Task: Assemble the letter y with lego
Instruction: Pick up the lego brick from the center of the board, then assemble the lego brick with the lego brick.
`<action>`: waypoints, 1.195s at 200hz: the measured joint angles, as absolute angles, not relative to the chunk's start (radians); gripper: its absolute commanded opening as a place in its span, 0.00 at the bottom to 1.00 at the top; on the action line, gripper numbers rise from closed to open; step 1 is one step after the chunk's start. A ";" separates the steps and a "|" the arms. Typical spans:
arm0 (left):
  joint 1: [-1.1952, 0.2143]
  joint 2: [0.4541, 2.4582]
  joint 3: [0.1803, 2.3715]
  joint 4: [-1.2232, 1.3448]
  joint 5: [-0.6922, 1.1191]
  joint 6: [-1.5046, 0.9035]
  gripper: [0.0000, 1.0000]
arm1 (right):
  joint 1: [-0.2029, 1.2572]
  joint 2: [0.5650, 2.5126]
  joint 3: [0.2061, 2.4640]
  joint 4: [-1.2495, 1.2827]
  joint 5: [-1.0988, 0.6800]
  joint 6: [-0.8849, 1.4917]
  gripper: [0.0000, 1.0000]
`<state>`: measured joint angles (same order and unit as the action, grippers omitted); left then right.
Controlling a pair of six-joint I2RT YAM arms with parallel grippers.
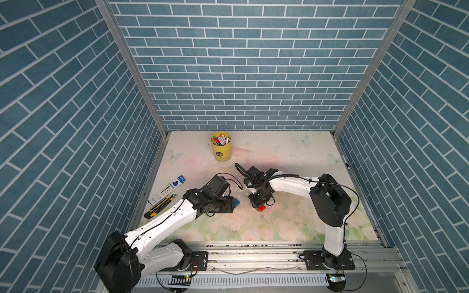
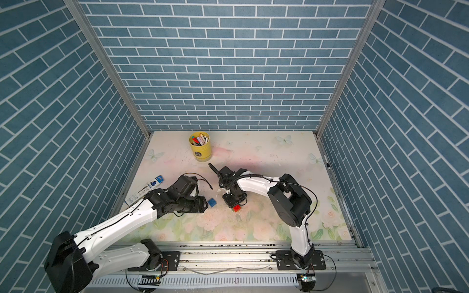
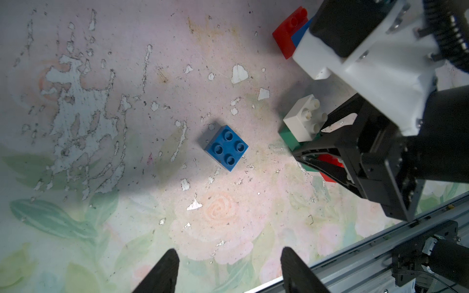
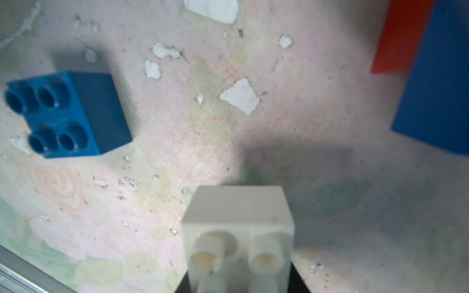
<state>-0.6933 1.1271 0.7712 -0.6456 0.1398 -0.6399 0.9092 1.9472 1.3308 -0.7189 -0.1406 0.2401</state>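
Nearby, loose blue brick [image 3: 226,148], left end effector [image 3: 229,250] parted

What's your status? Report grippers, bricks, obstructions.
Left gripper: jaws open, empty, near loose blue square plastic brick. Right gripper: jaws flank white square brick against green rectangular brick; grip unclear. Nothing blocking the blue brick.

- Floral table [image 1: 291,162], its print chipped.
- In a top view, upper centre: yellow cup [image 1: 221,149].
- Left edge: pen box [image 1: 167,190], utility knife [image 1: 160,210].
- Centre: blue brick [image 3: 225,148], green brick [image 3: 288,137] under a white brick [image 3: 302,121], red-and-blue pair [image 3: 286,38].
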 measured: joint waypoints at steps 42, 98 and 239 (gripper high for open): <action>-0.654 1.095 0.723 -0.636 0.156 -0.649 0.67 | 0.921 1.947 1.357 -0.738 -0.120 0.258 0.32; -0.564 0.989 0.633 -0.633 0.229 -0.686 0.67 | 0.951 1.947 1.467 -0.791 -0.107 0.279 0.32; -0.471 0.863 0.526 -0.653 0.367 -0.764 0.66 | 1.037 2.144 1.785 -0.915 -0.101 0.284 0.32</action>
